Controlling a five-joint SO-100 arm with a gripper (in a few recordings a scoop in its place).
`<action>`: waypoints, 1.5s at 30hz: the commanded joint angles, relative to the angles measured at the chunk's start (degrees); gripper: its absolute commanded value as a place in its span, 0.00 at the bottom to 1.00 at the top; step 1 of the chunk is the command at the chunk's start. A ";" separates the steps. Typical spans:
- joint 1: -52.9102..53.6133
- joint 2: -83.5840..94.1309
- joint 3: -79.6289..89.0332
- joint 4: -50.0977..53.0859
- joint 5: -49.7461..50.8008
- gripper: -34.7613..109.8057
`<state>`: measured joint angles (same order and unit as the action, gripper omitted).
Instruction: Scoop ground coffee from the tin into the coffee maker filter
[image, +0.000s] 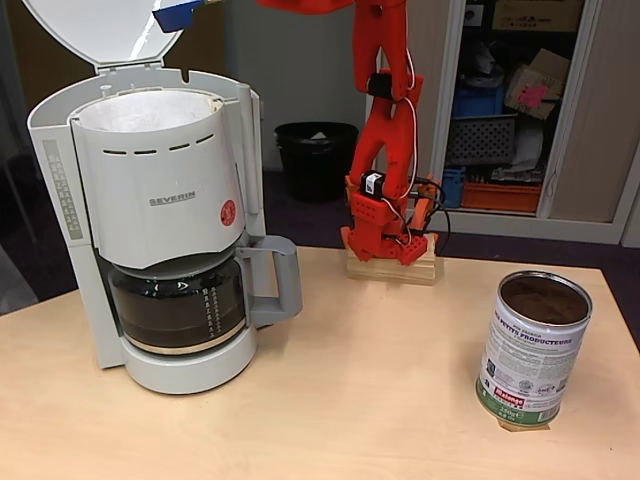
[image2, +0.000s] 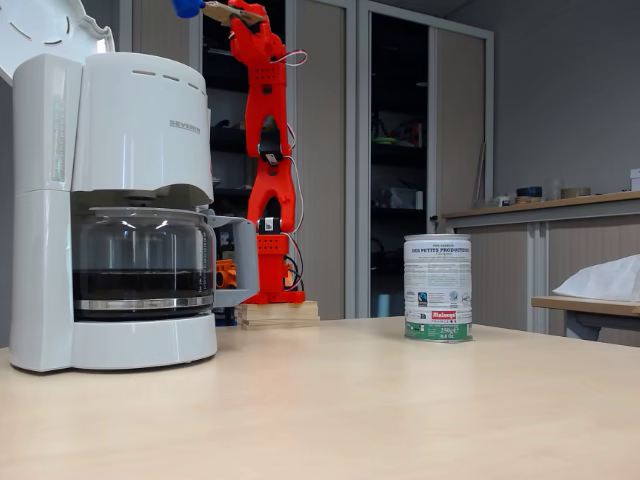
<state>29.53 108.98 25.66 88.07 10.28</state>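
Note:
The big white SEVERIN coffee maker (image: 165, 190) (image2: 130, 130) stands at the table's left with its lid (image: 95, 30) up. A white paper coffee maker filter (image: 150, 110) lines its round basket. The tin (image: 533, 355) (image2: 437, 290) stands open at the right, and dark ground coffee (image: 543, 298) shows inside it. The red arm rises from its base and reaches left at the top edge of both fixed views. My gripper (image2: 238, 14) is up there, shut on a blue scoop (image: 178, 13) (image2: 187, 7) that hangs above the basket near the raised lid. What the scoop carries is hidden.
The dark glass carafe (image: 178, 305) sits under the basket, its handle pointing right. The arm's base stands on a wooden block (image: 392, 268) at the table's back. A black bin (image: 315, 155) and shelves lie behind. Bare tabletop (image: 350, 400) separates machine and tin.

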 joint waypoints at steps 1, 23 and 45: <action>1.23 1.49 0.70 0.35 8.17 0.24; 13.62 4.75 16.35 -16.87 49.31 0.24; 16.08 19.95 42.36 -36.74 82.00 0.24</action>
<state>44.12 126.39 65.74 54.49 88.24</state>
